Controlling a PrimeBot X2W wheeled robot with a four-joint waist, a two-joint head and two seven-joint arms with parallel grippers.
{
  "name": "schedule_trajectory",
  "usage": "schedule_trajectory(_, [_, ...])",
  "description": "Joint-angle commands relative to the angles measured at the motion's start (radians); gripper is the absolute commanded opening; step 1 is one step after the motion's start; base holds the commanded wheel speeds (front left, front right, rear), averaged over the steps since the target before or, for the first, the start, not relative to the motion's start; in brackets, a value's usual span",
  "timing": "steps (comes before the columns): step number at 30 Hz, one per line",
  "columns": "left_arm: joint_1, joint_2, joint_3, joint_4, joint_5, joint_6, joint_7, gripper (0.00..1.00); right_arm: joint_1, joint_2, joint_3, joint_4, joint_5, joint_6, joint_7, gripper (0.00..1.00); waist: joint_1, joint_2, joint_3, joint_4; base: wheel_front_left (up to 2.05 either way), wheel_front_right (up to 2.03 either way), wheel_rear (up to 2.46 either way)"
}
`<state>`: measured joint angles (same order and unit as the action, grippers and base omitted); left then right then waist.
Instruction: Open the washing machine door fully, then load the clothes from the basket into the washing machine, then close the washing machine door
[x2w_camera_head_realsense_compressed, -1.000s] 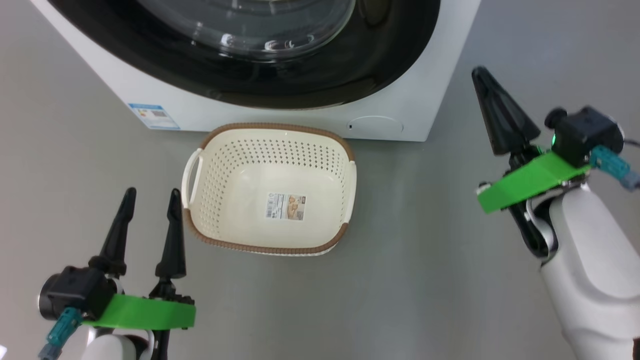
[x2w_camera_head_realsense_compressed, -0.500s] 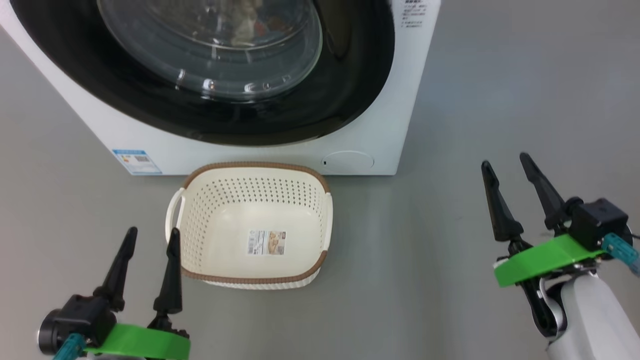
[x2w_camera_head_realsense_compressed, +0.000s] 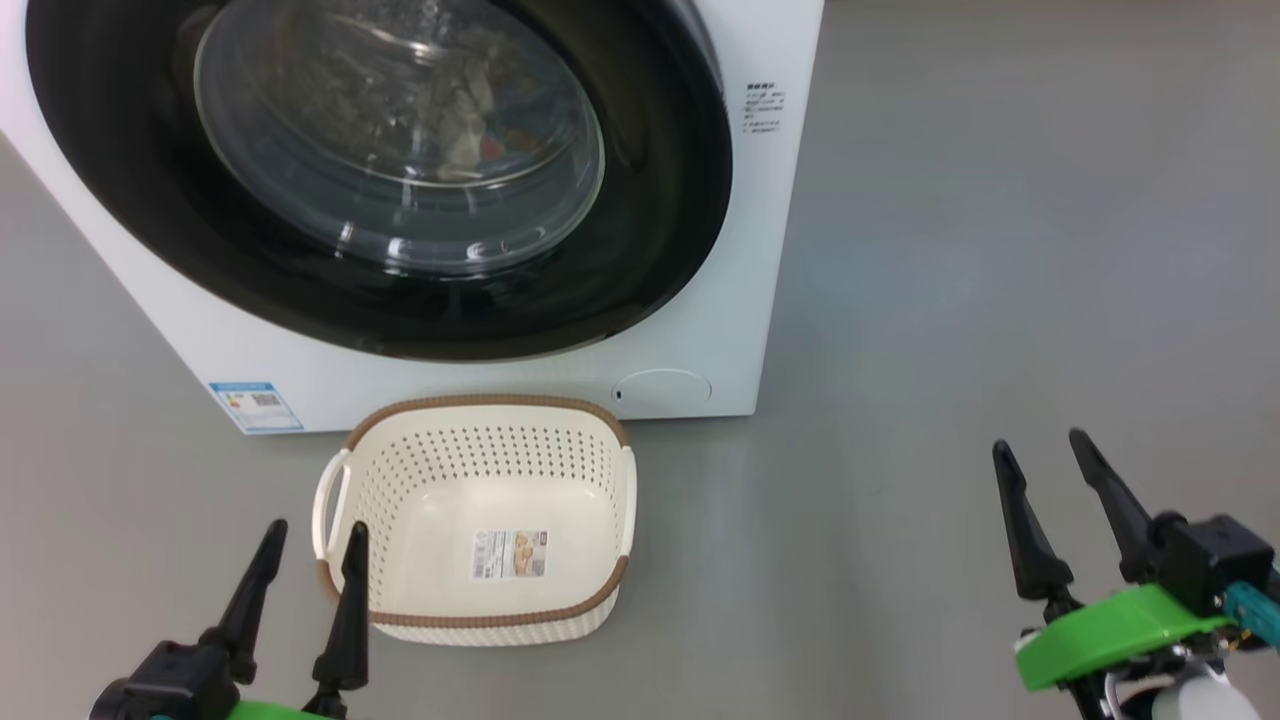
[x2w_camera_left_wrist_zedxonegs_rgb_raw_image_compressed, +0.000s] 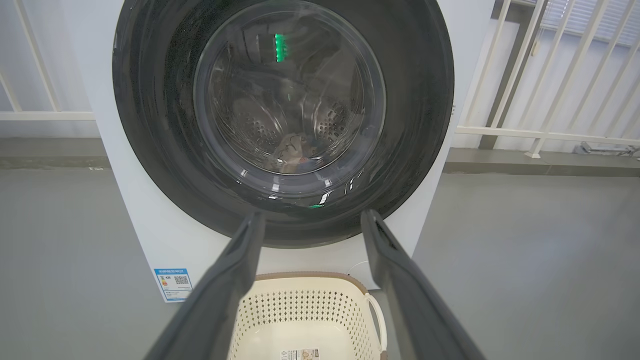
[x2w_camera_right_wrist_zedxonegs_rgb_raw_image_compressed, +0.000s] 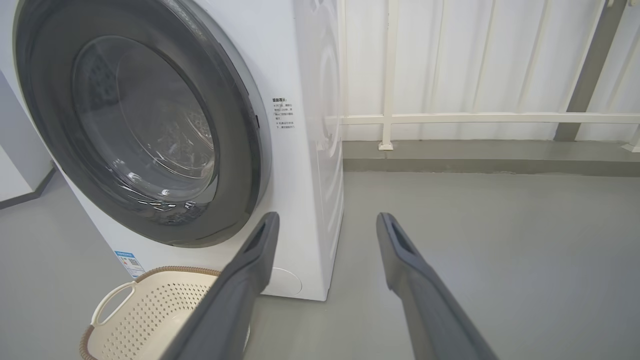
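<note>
1. right gripper has changed: a second ago its fingers were pressed together, up beside the machine's right corner. now they are spread wide, low at the right of the head view. the head camera has tilted too, so more of the machine's front shows.
2. left gripper is open as well, its two dark fingers apart and holding nothing. it sits at the lower left of the head view, by the near left corner of the basket. whether a finger touches the rim cannot be told.
3. the right gripper holds nothing and stands over bare floor, well apart from the basket.
4. the washing machine door lies shut, flat against the front of the washing machine.
5. the clothes show dimly through the glass, low in the steel drum.
6. the basket stands on the floor just in front of the machine, below the door, with a sticker on its smooth bottom.
7. a small blue label sits at the machine's lower left corner, near the basket.
</note>
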<state>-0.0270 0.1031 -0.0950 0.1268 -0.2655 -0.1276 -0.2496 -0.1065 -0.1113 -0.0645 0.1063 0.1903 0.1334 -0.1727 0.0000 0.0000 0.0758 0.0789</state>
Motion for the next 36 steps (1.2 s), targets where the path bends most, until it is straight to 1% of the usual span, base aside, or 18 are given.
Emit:
schedule_trajectory(1, [-0.006, 0.024, 0.030, -0.024, -0.007, -0.002, 0.001, 1.00, 0.021, 0.005, 0.012, -0.049, -0.008, -0.003, 0.008, 1.00, 0.0000, 0.0000, -0.022, -0.014, 0.00, 0.00, 0.00])
schedule_trajectory(8, [0.028, 0.030, 0.029, -0.035, -0.017, 0.005, 0.015, 1.00, 0.108, 0.035, -0.014, -0.120, -0.022, -0.003, 0.040, 1.00, 0.0000, 0.0000, -0.057, -0.030, 0.00, 0.00, 0.00])
schedule_trajectory(16, [0.035, 0.034, 0.027, -0.055, -0.024, 0.015, 0.024, 1.00, 0.142, 0.050, -0.025, -0.170, -0.030, -0.003, 0.061, 1.00, 0.0000, 0.0000, -0.050, -0.038, 0.00, 0.00, 0.00])
schedule_trajectory(36, [0.046, 0.042, 0.016, -0.050, -0.039, 0.030, 0.027, 1.00, 0.167, 0.060, -0.026, -0.195, -0.034, -0.003, 0.082, 1.00, 0.0000, 0.0000, -0.076, -0.042, 0.00, 0.00, 0.00])
